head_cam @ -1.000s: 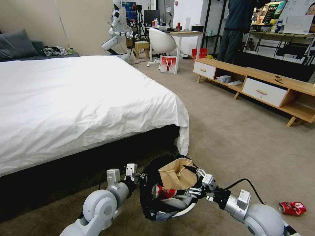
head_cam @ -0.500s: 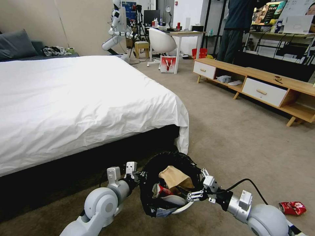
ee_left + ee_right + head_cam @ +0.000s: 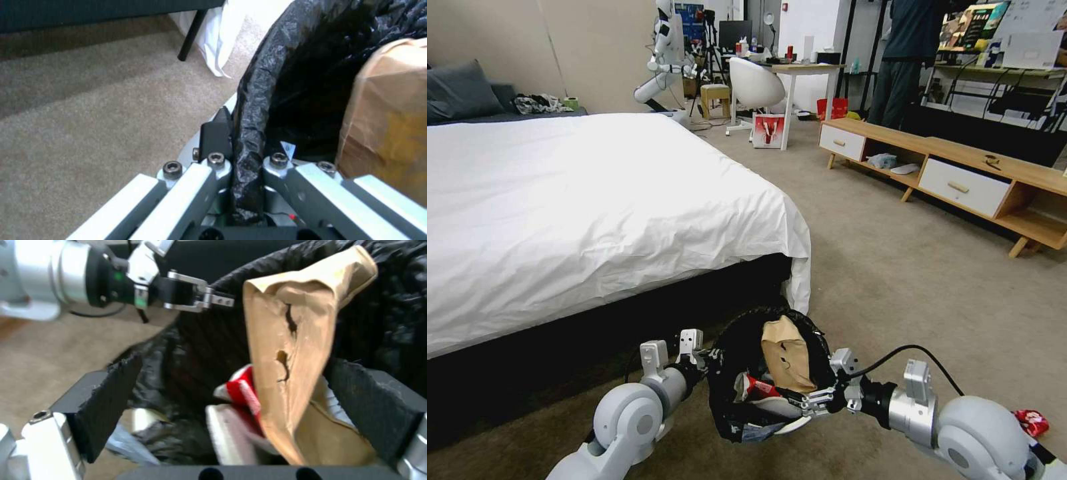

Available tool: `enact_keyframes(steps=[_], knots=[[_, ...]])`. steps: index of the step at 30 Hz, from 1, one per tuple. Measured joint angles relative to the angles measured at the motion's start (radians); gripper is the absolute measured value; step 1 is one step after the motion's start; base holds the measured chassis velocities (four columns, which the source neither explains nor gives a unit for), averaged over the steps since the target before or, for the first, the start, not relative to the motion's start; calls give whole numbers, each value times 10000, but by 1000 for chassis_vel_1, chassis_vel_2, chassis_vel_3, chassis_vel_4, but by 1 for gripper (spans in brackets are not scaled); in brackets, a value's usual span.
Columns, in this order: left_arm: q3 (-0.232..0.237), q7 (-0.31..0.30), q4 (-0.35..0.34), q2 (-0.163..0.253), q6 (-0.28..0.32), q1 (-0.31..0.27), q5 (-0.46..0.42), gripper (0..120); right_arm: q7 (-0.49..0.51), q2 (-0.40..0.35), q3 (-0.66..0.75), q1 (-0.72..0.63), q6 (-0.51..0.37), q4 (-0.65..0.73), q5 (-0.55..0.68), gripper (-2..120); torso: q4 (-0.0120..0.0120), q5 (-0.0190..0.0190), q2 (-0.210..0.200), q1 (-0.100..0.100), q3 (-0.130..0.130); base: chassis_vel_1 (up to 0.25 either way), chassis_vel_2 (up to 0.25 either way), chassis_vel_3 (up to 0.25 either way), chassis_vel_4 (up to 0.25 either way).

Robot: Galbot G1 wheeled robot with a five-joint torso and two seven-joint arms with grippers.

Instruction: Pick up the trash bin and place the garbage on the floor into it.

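Your left gripper (image 3: 706, 360) has its jaws clamped on the black-bagged rim of the trash bin (image 3: 740, 393), held up beside the bed (image 3: 594, 200). Inside stand a brown paper piece (image 3: 789, 355) and a red-and-white wrapper (image 3: 757, 388). Your right gripper (image 3: 817, 400) is at the bin's mouth, jaws spread apart.

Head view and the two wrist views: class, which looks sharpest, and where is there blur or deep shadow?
Head view: sharpest, with dark shadow under the bed. Left wrist view: soft, the black liner of the trash bin losing detail. Right wrist view: brown paper piece blurred, left gripper hazy.
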Motion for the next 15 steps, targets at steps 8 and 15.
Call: enact_keyframes(steps=[8,15], knots=[[-87,48,-77,-23,-23,131,44,2,-161,269,6,-39,404,-57,37,100,-1,0,-1,0,0,0,0,0,0],[-363,60,-316,-11,-34,314,59,2,-221,693,464,66,1703,92,-839,100,-2,1,0,0,0,0,0,0,0]])
